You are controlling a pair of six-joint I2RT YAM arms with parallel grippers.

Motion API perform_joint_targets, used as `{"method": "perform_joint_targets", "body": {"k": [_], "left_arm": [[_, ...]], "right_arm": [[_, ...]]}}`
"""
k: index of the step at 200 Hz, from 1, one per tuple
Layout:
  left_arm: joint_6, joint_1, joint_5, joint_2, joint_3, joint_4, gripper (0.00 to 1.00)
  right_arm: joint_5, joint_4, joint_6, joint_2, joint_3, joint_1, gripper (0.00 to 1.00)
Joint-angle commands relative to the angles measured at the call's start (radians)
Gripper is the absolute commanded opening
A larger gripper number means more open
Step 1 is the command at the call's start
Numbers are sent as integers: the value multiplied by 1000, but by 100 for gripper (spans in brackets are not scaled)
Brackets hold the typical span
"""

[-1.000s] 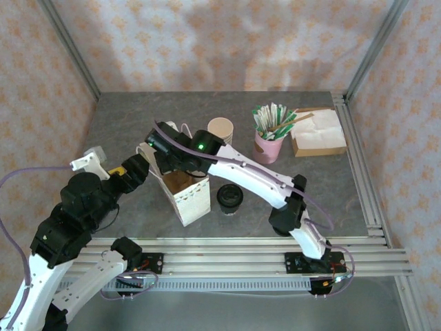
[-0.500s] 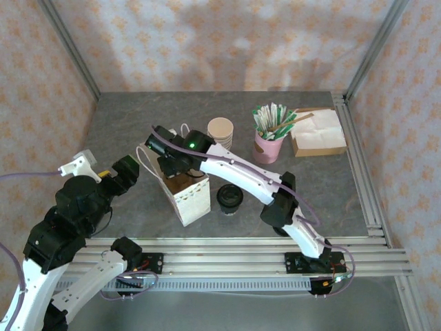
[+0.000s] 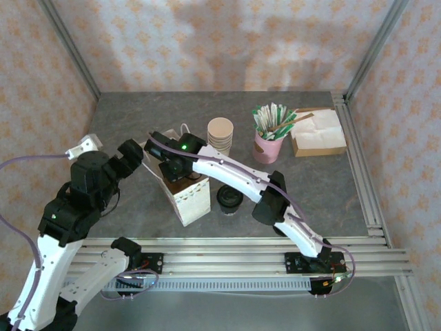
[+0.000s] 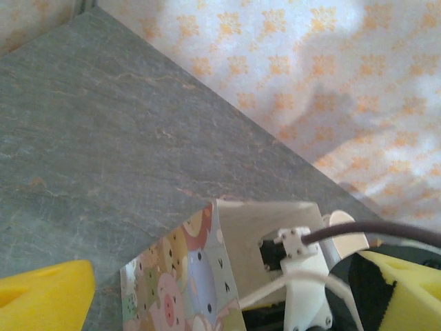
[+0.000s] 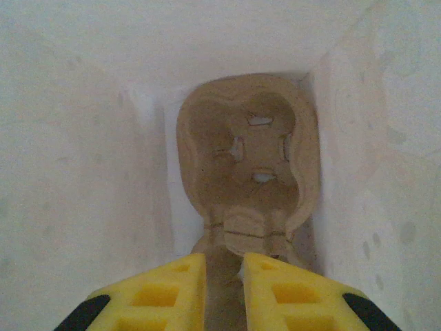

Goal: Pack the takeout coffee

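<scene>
The takeout coffee (image 3: 229,198), a short tan cup with a black lid, stands on the table just right of the white paper bag (image 3: 196,203). My right gripper (image 3: 169,167) reaches down into the bag's mouth. Inside, its yellow fingers (image 5: 162,289) stand a narrow gap apart over the near edge of a brown cardboard cup carrier (image 5: 248,152) lying on the bag's floor. My left gripper (image 3: 131,156) hovers open at the bag's left. Its fingers (image 4: 45,296) are wide apart, with the bag's cartoon-printed side (image 4: 186,269) ahead of them.
A stack of lidless tan cups (image 3: 220,134) stands behind the bag. A pink cup of stirrers and packets (image 3: 268,143) and a brown box of napkins (image 3: 317,131) sit at the back right. Metal rails (image 3: 358,172) edge the grey table (image 3: 317,193).
The right gripper's jaws have parted slightly inside the bag, and its arm has shifted left. The left arm has swung its gripper toward the back beside the bag.
</scene>
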Motion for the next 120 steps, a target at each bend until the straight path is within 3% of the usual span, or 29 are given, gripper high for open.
{"method": "perform_joint_targets", "body": {"k": [1, 22, 60, 120], "left_arm": [[1, 52, 63, -4, 38, 57, 96], [29, 59, 73, 28, 87, 36, 96], [60, 74, -3, 55, 114, 38, 96], [-2, 199, 125, 113, 115, 94, 96]], "right_arm": [[-16, -44, -5, 23, 29, -7, 22], [-38, -52, -7, 34, 30, -7, 22], [-47, -81, -8, 60, 32, -11, 24], [-64, -95, 3, 90, 36, -24, 29]]}}
